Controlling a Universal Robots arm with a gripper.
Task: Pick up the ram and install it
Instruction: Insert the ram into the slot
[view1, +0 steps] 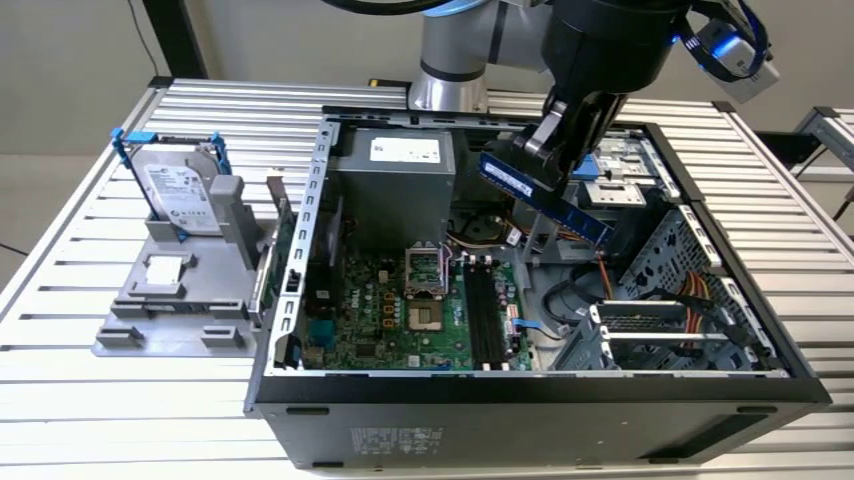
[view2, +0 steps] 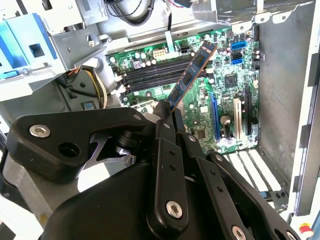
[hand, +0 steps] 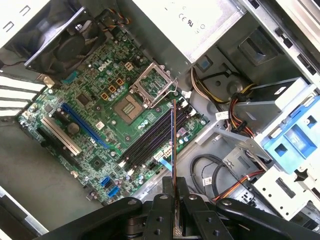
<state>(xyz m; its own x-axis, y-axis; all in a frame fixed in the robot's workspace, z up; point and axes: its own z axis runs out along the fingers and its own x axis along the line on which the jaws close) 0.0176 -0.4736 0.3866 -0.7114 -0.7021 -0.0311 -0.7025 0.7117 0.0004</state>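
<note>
My gripper is shut on the ram, a long thin dark board with black chips. It hangs tilted above the open computer case, over the side toward the exterior view's right. In the second wrist view the ram juts out from the black fingers over the green motherboard. Edge-on in the first wrist view, the ram runs from the gripper up toward the processor socket. The black memory slots lie below it, apart from it.
A hard drive in a blue frame stands on a grey fixture at the exterior view's left, with a green card beside the case wall. Inside are the power supply, a blue drive cage and orange cables.
</note>
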